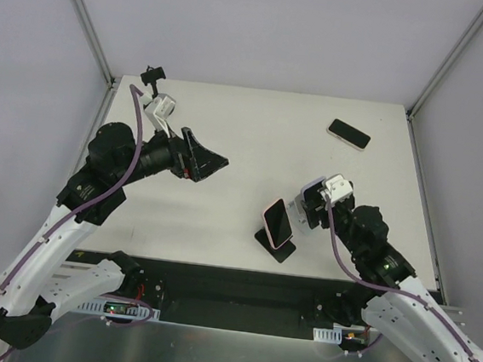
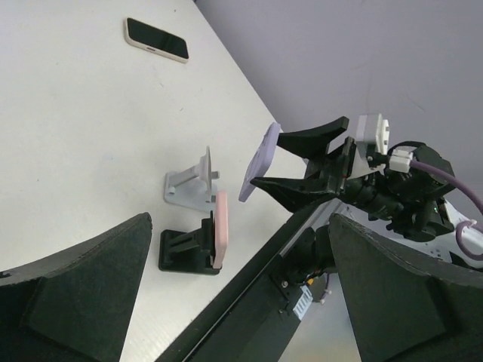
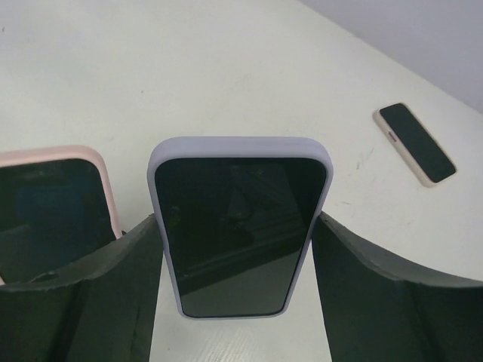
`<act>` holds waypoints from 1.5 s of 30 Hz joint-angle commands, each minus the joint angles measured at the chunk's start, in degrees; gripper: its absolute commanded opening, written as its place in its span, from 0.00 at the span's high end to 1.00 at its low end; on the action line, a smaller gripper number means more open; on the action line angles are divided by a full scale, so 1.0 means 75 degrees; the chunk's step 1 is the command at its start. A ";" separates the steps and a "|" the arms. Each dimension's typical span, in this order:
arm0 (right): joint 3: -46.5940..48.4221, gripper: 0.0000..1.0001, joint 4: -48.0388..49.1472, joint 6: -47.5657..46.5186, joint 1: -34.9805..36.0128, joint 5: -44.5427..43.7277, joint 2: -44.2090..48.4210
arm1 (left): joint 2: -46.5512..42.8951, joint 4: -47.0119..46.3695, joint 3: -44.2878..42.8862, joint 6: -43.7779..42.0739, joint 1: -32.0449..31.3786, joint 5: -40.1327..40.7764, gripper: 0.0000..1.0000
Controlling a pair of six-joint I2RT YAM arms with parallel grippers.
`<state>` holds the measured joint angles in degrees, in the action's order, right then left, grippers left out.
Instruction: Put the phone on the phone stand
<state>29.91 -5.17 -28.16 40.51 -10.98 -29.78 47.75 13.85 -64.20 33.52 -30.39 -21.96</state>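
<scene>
My right gripper (image 1: pixel 307 206) is shut on a lavender-cased phone (image 3: pixel 241 226), held upright by its two long edges. In the left wrist view the lavender phone (image 2: pixel 260 162) hangs just above and beside an empty white phone stand (image 2: pixel 192 183). A pink-cased phone (image 1: pixel 279 221) leans on a black stand (image 1: pixel 279 249) right beside it, and also shows in the right wrist view (image 3: pixel 53 211). My left gripper (image 1: pixel 202 162) is open and empty, raised over the left half of the table. The white stand is partly hidden under my right gripper in the top view.
A cream-cased phone (image 1: pixel 349 133) lies flat, screen up, at the back right of the table; it also shows in the right wrist view (image 3: pixel 415 143). The table's black front rail (image 2: pixel 249 286) runs close to the stands.
</scene>
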 commanded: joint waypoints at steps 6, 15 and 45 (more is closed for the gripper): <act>-0.0098 1.00 0.2493 0.0298 -0.1614 0.3078 -0.1161 | -0.0120 -0.0100 0.0170 0.0183 -0.0014 -0.0096 0.01; -0.0414 1.00 0.2927 -0.0053 -0.1874 0.3410 -0.1830 | -0.0085 -0.0112 0.0182 0.0055 -0.0014 -0.0096 0.01; -0.0566 1.00 0.3408 -0.0335 -0.2120 0.3609 -0.2498 | 0.0044 -0.0100 0.0041 -0.0074 -0.0014 -0.0424 0.01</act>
<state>24.38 13.98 -30.02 25.06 14.41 -49.34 48.42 14.48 -62.85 33.78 -30.39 -23.62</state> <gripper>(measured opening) 0.714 0.992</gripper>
